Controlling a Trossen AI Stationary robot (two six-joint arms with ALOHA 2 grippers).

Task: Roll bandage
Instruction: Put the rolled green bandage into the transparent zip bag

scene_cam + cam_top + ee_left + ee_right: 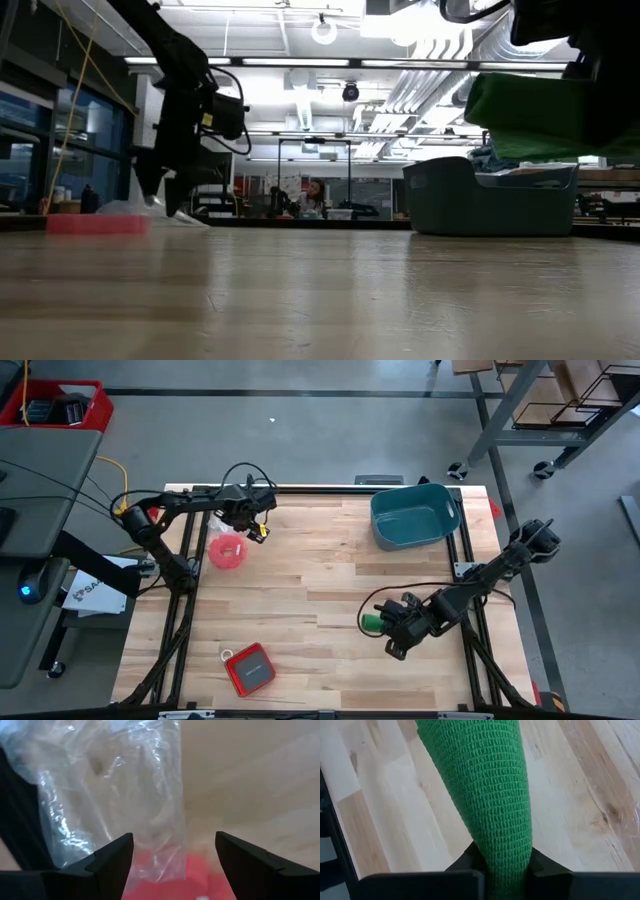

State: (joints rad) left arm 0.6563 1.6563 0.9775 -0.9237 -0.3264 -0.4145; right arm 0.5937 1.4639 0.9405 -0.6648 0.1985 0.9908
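Now the right gripper (pixel 378 624) has its fingers clamped together on the bandage (pixel 490 785), well away from the teal tub (pixel 414 515), nearer the front edge of the table (pixel 300 590) than the tub is. In the high view only a small green stub (pixel 372 623) shows at the fingertips. Up close in the right wrist view it's a broad band of bright green, open-knit, matte fabric, pinched narrow at the jaws and stretching away over the pale wood planks. Whether it's already wound into a roll or hangs as a folded strip, I can't tell, so my read is that the rolling is either early or mid-way, with nothing here proving it finished.

Across the table from the tub, the left gripper (pixel 255 525) hovers with fingers apart, closing on some clear plastic. It sits just beside the pink-red ring (pixel 227 550), where crinkly clear plastic film (pixel 100 785) sits glossy and wrinkled above the ring. A red case (pixel 249 668) lies flat, far from the tub near the front edge.
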